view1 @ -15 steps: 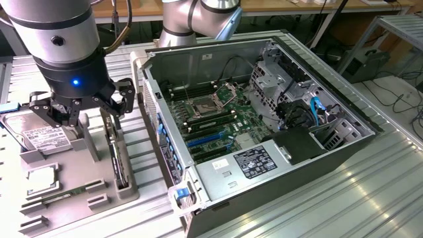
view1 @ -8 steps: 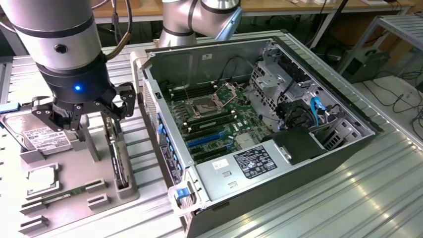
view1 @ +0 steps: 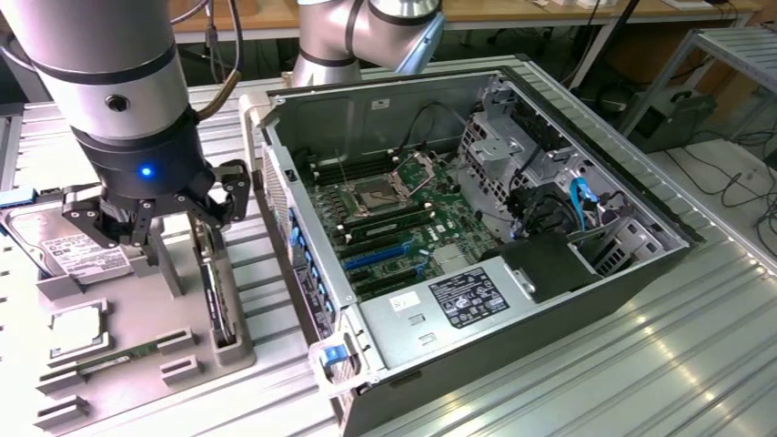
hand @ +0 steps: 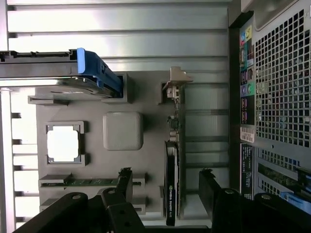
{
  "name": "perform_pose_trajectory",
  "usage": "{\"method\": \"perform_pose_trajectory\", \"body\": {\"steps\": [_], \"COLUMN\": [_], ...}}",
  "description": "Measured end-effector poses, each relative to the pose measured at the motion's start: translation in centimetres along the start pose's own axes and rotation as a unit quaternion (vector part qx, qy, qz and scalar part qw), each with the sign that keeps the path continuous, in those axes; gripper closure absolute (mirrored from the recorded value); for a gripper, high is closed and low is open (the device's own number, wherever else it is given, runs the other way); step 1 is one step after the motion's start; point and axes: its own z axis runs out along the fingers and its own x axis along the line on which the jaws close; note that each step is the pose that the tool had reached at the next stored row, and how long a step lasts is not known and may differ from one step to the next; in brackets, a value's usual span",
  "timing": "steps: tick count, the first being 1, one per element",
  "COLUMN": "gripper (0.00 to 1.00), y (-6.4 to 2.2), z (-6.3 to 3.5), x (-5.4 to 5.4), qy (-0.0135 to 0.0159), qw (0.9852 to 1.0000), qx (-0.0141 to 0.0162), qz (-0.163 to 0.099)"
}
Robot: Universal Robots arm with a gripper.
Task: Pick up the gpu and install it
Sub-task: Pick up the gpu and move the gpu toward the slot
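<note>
Over the tray (view1: 146, 300), the gripper (view1: 170, 238) is hanging with its jaws standing wide apart and gripping nothing. The gpu (view1: 216, 291) is standing on its long edge in a slot along the tray's side nearest the case (view1: 486, 228), and its lower edge is sinking out of sight into the slot. In the wrist view the gpu (hand: 172, 165) is showing edge-on as a thin dark strip. It is lying between the two fingers (hand: 210, 187) with room on either side and touching neither. Its silver bracket (hand: 175, 85) is sitting at the end away from the fingers. The gripper's body is hiding part of the drive (view1: 61, 250) at the tray's far corner, and the drive's blue rail (hand: 97, 73) is getting cut off by the picture edge. A chip (view1: 79, 326) and a memory stick (view1: 122, 353) are lying in the tray's other pockets, well apart from the gpu. Between tray and case, a narrow strip of ribbed table (view1: 631, 364) is lying open.
</note>
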Motion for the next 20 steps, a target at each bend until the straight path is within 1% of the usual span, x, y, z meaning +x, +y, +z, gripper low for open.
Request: {"method": "perform_pose_trajectory", "body": {"steps": [2,6,7,20], "gripper": [0.34,0.34,0.34,0.34], "y": [-0.01,-0.04,-0.04,-0.14], "z": [0.21,0.72,0.89,3.18], "x": [0.0,0.0,0.0,-0.3], "qy": [0.0015,0.0070,0.0075,0.0075], "qw": [1.0000,1.0000,1.0000,1.0000], "qx": [0.0000,0.0002,0.0002,0.0010], "qz": [0.000,0.000,0.000,0.000]}}
